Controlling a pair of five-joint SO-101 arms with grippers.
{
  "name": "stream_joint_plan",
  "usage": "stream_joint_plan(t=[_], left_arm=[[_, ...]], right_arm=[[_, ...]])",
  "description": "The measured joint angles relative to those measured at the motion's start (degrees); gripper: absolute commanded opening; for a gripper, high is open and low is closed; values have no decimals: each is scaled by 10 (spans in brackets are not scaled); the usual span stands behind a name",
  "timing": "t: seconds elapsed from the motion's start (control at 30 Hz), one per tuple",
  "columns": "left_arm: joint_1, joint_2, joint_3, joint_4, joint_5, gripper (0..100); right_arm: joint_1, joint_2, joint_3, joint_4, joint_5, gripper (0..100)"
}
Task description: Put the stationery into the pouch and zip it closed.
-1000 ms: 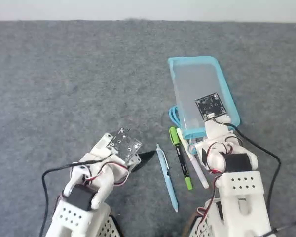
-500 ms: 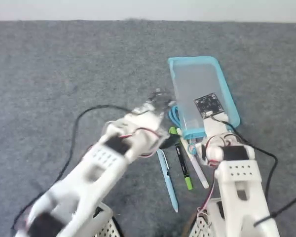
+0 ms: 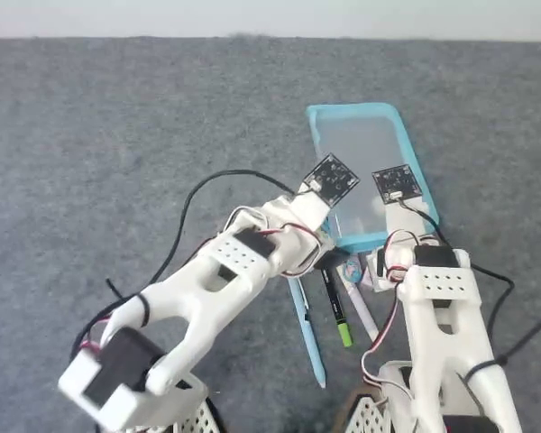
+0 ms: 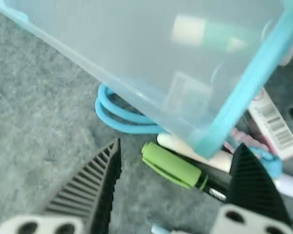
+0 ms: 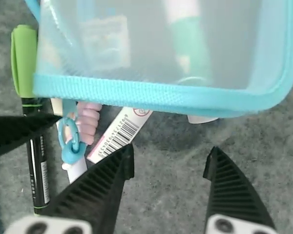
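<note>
Grey felt-like cloth covers the tabletop, and the see-through pouch with blue trim lies flat on it, right of centre, its near end hidden under both wrists in the high view. The left gripper hangs with its jaws wide apart over the green cap of a black marker, just beside the pouch's near corner, where a blue cord loop curls out. The right gripper, jaws also spread, sits at the pouch's near edge above bare cloth. Crowded against that edge are a barcode-labelled stick, a pink charm on a blue clip and a white pen whose end is tucked under the corner. A light blue pen lies alongside the marker. A white and green thing shows through the pouch wall.
</note>
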Motion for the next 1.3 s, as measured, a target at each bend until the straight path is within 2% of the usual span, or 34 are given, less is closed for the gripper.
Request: stream_joint_plan(t=[0.17,0.63,0.8,0.93,1.1,1.3], left_arm=[[-21,74,-55,0,0,338],[-91,112,-171,0,0,338],[-133,156,-261,37,0,341],[-143,160,-294,97,-3,341],[-148,78,-260,128,-6,341],[-200,-68,-159,129,18,341]], right_arm=[[-1,0,0,0,0,237],[-15,0,0,0,0,239],[-38,0,0,0,0,240],[-41,0,0,0,0,240],[-42,0,0,0,0,240],[-43,0,-2,17,0,240]])
